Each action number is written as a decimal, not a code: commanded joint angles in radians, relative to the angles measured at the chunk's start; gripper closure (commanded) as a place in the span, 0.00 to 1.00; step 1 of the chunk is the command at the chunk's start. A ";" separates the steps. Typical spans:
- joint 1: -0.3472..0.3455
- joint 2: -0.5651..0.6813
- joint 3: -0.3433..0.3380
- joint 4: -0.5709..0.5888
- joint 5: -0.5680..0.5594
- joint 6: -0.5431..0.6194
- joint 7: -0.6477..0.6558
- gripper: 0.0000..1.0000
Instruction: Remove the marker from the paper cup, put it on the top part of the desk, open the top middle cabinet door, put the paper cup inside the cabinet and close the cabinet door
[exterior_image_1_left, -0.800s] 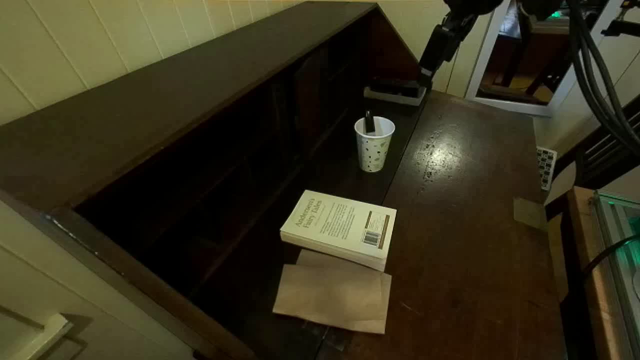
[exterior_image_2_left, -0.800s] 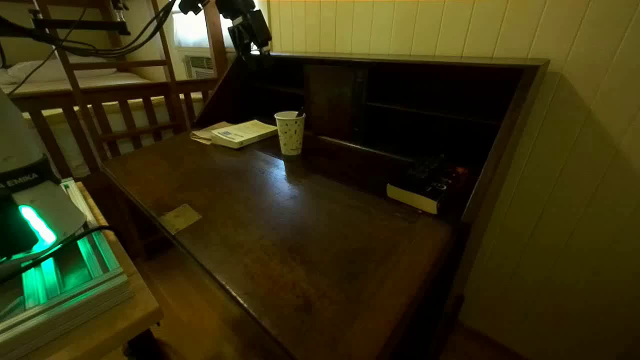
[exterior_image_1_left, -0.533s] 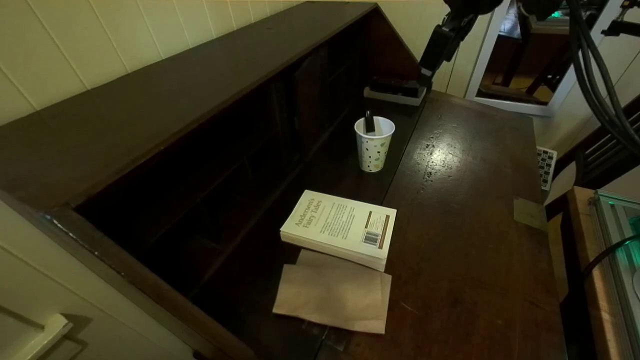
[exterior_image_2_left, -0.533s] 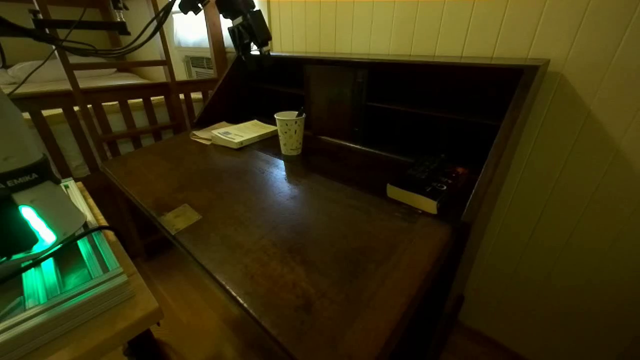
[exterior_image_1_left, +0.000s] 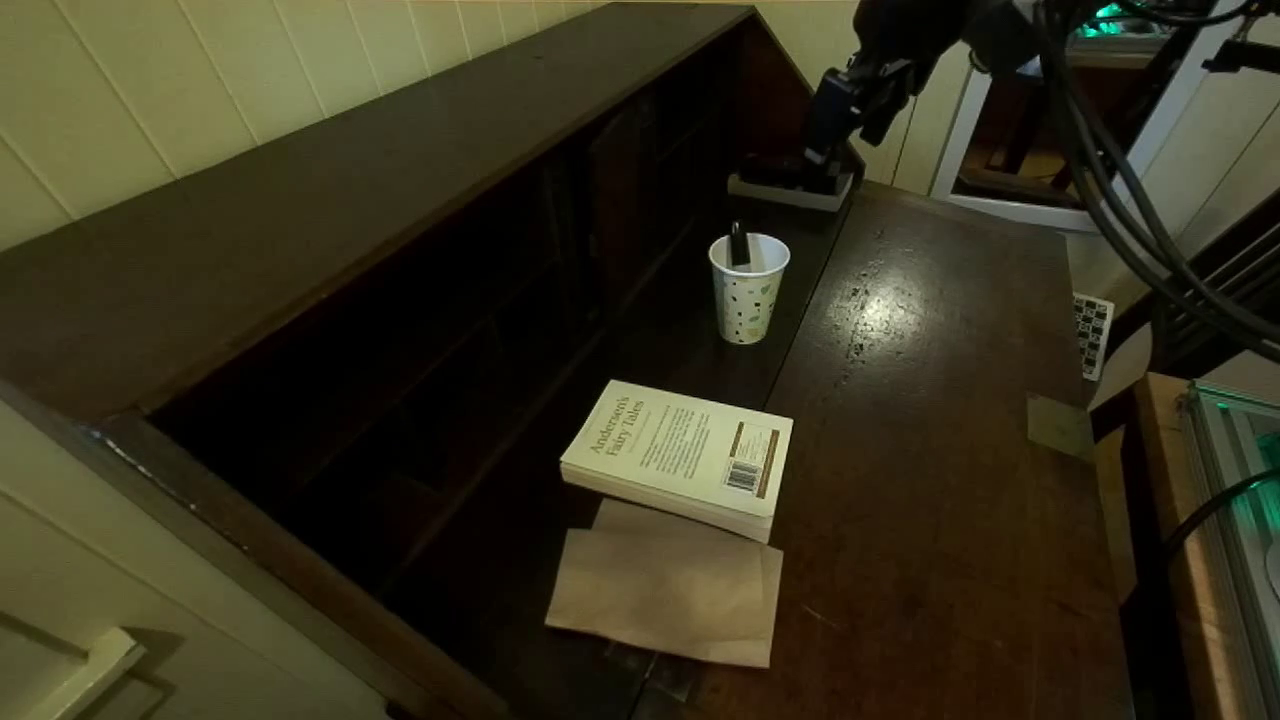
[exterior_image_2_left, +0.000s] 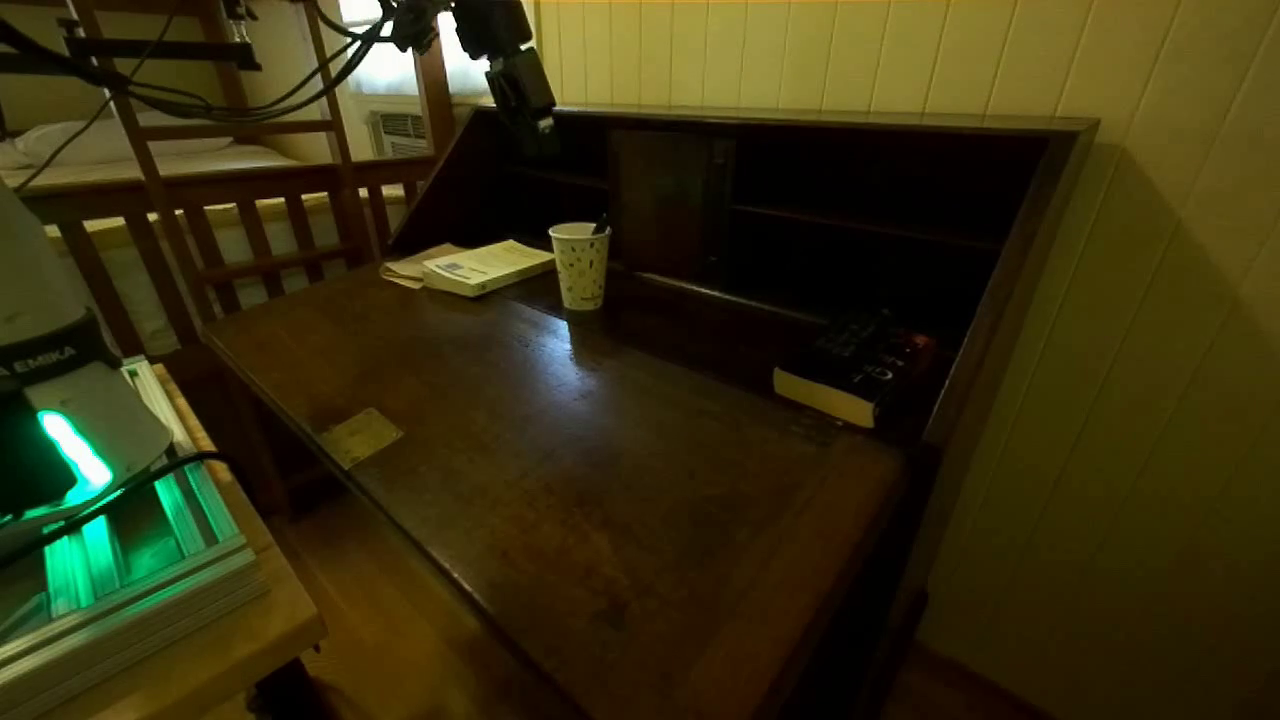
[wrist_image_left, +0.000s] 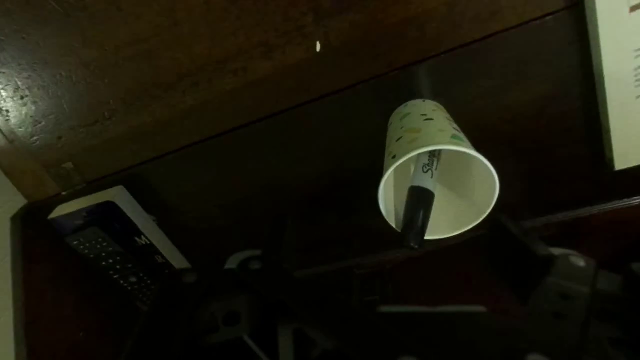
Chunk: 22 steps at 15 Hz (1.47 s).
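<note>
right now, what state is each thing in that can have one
Paper cup, upright on the desk
Marker, capped, leaning in the cup, cap end up
White book, closed, lying flat, back cover up
Brown paper, lying flat
Dark book, closed, lying flat
Middle cabinet door, looks shut, dark there
Gripper, open, holding nothing
Base light, lit green

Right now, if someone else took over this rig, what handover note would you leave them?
Pincer: open, holding nothing, raised in the air.
Sharpie marker: leaning in the paper cup, capped end above the rim.
Paper cup: upright on the desk, apart from the Andersen's Fairy Tales book.
Top middle cabinet door: looks shut, though that area is dark.
Done: no step yet.
Left: take the marker out, lay it on the top ledge, open the door, put the cup inside, close the door.
</note>
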<state>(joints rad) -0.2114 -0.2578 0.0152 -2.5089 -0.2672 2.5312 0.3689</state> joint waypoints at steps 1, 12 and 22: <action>0.002 0.113 -0.006 0.056 0.000 0.087 0.066 0.00; 0.048 0.333 -0.075 0.166 0.015 0.239 0.195 0.00; 0.120 0.396 -0.126 0.227 0.081 0.216 0.165 0.04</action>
<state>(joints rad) -0.1206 0.1136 -0.0914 -2.3107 -0.2302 2.7578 0.5490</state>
